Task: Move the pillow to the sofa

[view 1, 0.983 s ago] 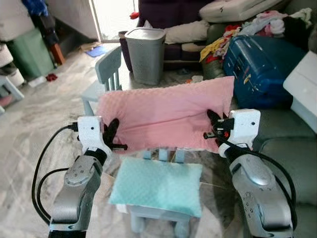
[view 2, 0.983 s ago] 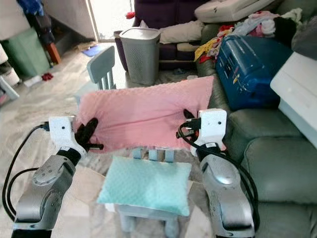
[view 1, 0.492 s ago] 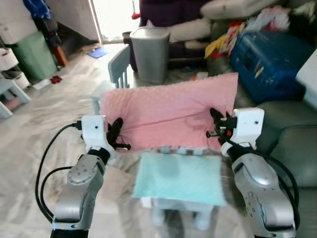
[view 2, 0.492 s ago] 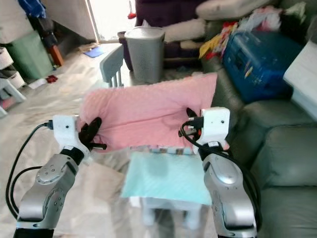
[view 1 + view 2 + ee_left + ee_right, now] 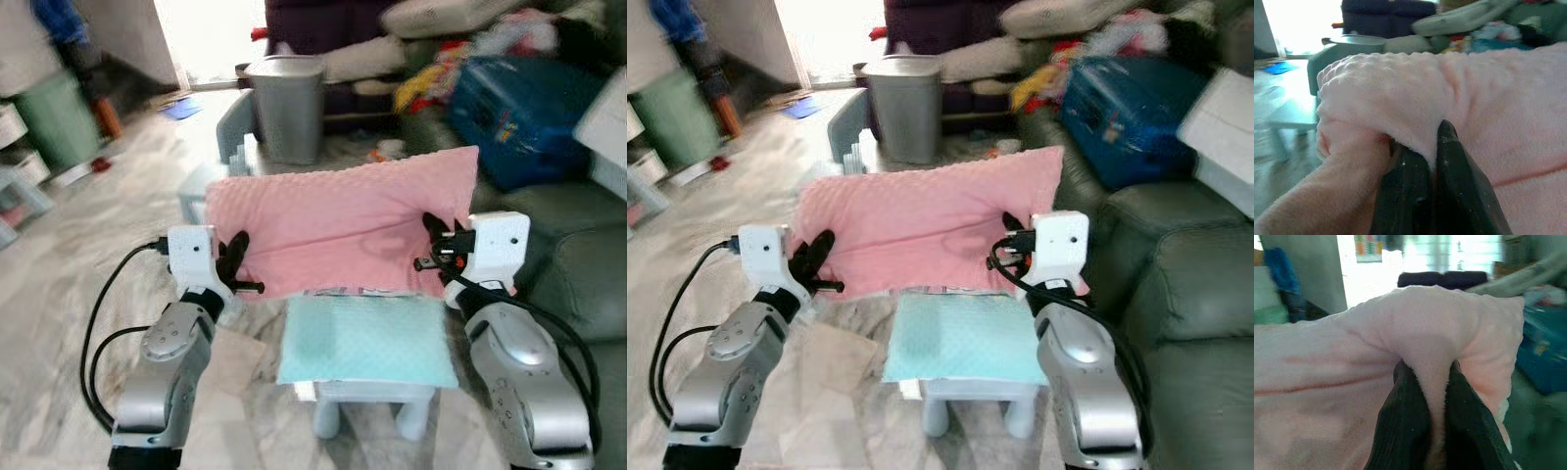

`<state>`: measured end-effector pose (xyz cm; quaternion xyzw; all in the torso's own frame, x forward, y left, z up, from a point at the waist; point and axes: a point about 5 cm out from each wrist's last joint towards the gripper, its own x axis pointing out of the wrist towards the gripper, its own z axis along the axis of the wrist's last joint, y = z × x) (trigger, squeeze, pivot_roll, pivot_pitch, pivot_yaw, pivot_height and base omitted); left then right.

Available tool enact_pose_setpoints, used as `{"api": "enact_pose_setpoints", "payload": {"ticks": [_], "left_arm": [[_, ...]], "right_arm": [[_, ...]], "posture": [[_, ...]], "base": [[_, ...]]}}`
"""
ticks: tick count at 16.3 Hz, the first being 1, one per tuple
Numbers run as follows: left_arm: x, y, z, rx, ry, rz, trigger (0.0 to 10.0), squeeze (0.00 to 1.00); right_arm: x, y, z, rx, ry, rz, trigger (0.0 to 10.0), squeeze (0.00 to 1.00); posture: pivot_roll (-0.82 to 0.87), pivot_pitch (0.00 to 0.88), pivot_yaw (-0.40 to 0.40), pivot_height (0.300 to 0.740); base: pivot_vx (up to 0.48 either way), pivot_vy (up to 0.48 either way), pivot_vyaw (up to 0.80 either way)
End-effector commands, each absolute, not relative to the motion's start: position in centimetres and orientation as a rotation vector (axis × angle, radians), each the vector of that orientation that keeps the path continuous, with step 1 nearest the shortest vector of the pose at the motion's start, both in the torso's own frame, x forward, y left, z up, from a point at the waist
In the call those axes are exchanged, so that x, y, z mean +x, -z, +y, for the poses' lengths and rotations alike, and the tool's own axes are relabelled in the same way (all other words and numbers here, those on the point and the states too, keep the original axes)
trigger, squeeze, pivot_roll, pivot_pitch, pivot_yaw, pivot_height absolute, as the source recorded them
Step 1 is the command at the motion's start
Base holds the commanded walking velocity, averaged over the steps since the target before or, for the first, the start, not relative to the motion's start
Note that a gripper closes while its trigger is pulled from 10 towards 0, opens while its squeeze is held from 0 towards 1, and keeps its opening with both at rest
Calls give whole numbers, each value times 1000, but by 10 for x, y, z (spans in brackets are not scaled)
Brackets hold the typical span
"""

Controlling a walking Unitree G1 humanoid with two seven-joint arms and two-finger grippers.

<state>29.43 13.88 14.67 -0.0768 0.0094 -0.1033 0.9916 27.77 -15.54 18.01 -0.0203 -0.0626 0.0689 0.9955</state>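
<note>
Place: a lived-in home living room.
Seating: a grey-green sofa (image 5: 1200,294) is seen, and a dark purple couch (image 5: 323,20).
Clutter: clothes (image 5: 441,69) are heaped by a blue suitcase (image 5: 529,103).
Floor: marble tiles (image 5: 69,284), a grey laundry basket (image 5: 284,108).

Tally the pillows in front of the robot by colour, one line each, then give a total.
Pink: 1, the pink pillow, held up by the left tool and the right tool, each pinching one end.
Teal: 1, the teal pillow lying on the small stool.
Total: 2
</note>
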Motion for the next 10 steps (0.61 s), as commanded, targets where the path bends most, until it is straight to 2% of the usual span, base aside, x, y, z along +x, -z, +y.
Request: {"api": "enact_pose_setpoints", "payload": {"ticks": [1,3,5,10], "left_arm": [[297,-150,144,-154,180,4,10000,0],[298,-149,145,-179,160,9,10000,0],[298,-146,144,-282,174,58,10000,0],[300,-145,143,-241,161,53,10000,0]], "right_arm": [[278,-188,-159,-39,-119,-153,10000,0],[279,-188,-159,-39,-121,-151,10000,0],[280,-188,-159,-40,-124,-150,10000,0],[281,-189,-159,-44,-127,-150,10000,0]], "posture": [[-128,10,64,740],[-130,8,62,740],[-130,8,61,740],[-134,0,55,740]], "base": [[0,0,-800],[0,0,-800],[0,0,-800],[0,0,-800]]}}
